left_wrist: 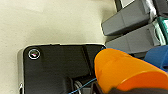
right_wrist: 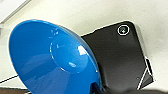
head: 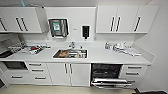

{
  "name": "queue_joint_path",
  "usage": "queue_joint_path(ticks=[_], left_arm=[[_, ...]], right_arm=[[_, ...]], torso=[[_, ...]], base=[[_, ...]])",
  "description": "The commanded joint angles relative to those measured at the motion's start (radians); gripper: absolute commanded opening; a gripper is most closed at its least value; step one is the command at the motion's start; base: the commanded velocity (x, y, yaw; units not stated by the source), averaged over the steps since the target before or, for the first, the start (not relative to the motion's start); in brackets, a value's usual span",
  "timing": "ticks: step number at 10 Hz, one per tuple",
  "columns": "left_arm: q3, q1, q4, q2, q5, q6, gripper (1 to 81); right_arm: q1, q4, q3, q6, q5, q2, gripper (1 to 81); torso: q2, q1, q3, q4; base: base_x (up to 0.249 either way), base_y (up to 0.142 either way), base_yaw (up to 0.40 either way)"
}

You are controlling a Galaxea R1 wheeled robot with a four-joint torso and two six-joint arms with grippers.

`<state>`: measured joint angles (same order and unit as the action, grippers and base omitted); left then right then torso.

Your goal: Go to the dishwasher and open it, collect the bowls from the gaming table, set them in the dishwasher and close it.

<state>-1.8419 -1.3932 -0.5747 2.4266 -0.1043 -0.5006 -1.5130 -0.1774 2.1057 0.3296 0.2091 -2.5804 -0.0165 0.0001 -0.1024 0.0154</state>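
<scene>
The dishwasher (head: 106, 71) sits under the white counter right of the sink, its door (head: 110, 82) folded down and dark racks showing inside. In the left wrist view an orange bowl (left_wrist: 122, 70) hangs close to the camera over the pale floor, with my left gripper (left_wrist: 130, 90) shut on its rim. In the right wrist view a blue bowl (right_wrist: 52, 60) is tilted with its hollow facing the camera, and my right gripper (right_wrist: 100, 88) is shut on its edge. A patch of that blue bowl (left_wrist: 157, 56) shows beside the orange one. The gaming table is out of view.
A steel sink (head: 70, 53) is set in the counter (head: 100, 58), with clutter on the counter at both ends. White cabinets (head: 68, 73) stand left of the dishwasher, drawers (head: 132, 71) to its right. A wall (head: 160, 60) closes the right side.
</scene>
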Motion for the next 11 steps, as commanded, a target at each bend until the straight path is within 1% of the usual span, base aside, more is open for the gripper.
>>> queue_joint_path(ticks=[1,11], left_arm=[[0.026,0.052,-0.005,-0.033,0.024,0.002,1.0],[0.023,0.052,-0.007,-0.032,0.026,0.001,1.0]], right_arm=[[0.036,-0.017,-0.021,-0.004,-0.037,0.026,1.0],[0.036,-0.017,-0.027,-0.009,-0.037,0.024,1.0]], torso=[[0.000,0.000,0.000,0.000],[0.000,0.000,0.000,0.000]], base=[[0.114,0.000,0.000],[0.120,0.000,0.000]])
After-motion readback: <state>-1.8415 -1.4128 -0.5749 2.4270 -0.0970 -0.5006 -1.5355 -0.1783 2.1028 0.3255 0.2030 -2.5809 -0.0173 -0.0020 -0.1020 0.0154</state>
